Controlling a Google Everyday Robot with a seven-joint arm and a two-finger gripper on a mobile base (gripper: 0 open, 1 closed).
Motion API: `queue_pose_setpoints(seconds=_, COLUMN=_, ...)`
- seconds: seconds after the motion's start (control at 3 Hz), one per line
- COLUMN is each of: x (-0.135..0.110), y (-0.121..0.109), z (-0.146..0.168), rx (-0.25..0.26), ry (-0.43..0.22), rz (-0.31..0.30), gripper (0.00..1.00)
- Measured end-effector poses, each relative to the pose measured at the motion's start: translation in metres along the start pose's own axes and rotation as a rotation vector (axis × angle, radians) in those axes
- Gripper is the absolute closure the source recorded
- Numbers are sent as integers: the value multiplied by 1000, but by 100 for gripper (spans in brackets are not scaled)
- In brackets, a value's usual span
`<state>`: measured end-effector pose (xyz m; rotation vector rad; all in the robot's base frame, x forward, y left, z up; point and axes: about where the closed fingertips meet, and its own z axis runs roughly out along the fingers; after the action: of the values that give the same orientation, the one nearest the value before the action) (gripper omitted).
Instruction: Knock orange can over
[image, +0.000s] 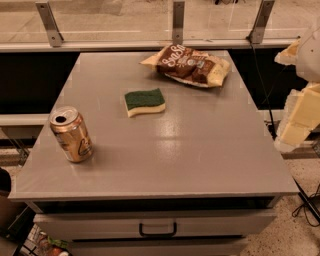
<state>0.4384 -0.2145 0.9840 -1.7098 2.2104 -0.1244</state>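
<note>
Camera view: can (71, 135) stands upright on the grey table (210, 150), at the near left, top opening visible. Sponge (144, 102), green face up, lies further back toward the middle, well apart from the can. Snack bag (187, 65) lies at the far edge, right of centre. Gripper (294, 131) hangs off the table's right edge, well apart from the can; it is wide open. Drawer (157, 225) sits below the tabletop.

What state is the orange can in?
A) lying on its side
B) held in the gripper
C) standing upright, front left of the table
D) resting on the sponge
C: the orange can stands upright, top facing up, apart from the sponge; the gripper hangs beyond the right edge of the table.
</note>
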Motion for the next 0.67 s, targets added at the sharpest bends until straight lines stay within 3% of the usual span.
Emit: queue_pose_setpoints(seconds=0.67, x=-2, y=-2, z=1, rx=-1, ry=-36, rz=5, gripper=0)
